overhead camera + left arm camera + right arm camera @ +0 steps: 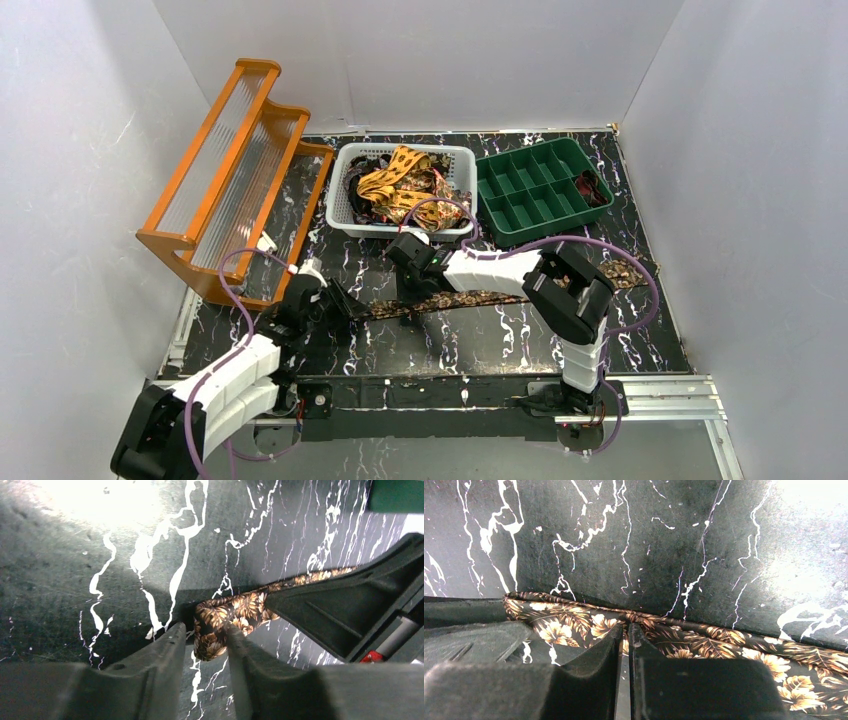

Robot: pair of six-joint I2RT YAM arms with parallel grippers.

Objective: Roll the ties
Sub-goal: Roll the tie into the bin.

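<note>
A dark brown tie with a tan leaf print lies stretched left to right across the black marble table. My left gripper is at its left end. In the left wrist view the folded tie end sits between the fingers of my left gripper, pressed against the right finger. My right gripper pinches the tie a little further right. In the right wrist view, my right gripper has its fingers almost together on the far edge of the cloth. More ties fill the white basket.
At the back stand a white basket, a green compartment tray and, on the left, an orange ribbed rack. Purple cables loop over the right arm. The right gripper's finger crosses the left wrist view.
</note>
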